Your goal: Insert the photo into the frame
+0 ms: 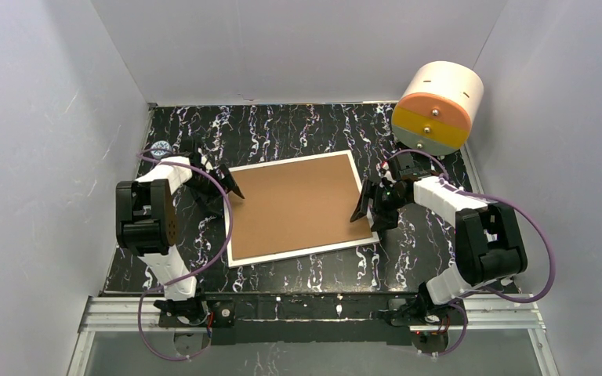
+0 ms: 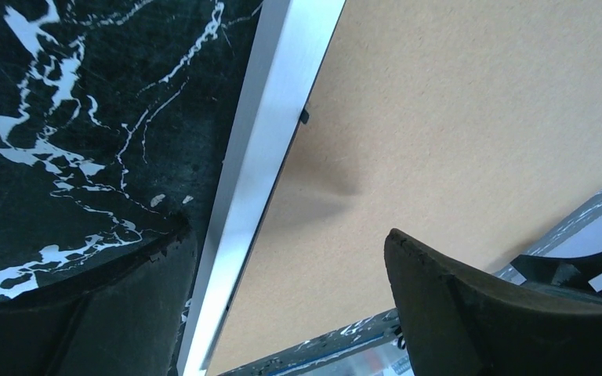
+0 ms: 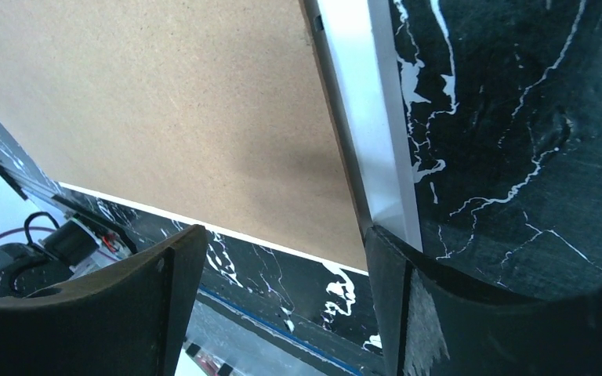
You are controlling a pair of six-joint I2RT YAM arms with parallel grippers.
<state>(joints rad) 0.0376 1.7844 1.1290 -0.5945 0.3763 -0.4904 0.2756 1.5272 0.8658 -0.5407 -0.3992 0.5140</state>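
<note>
top external: one frame [image 1: 294,207] is lying brown back up on the table [image 1: 282,129].
left gripper [image 1: 231,184] and right gripper [image 1: 363,202], two spread pincers, are straddling its side rims; one drum [image 1: 437,108] is sitting beyond it.

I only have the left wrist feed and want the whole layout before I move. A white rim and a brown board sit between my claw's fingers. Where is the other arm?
Observer: The right claw is at the opposite, right edge of the same large flat white-rimmed picture frame, with its jaws open.
Operator: Is the photo lying anywhere?
Observer: No photo shows in any view. The frame lies face down, with its brown fibreboard back up.
Operator: Is anything else nearby?
Observer: A white-and-orange drum is at the far right, beyond the right arm, and is not touching the frame.
</note>
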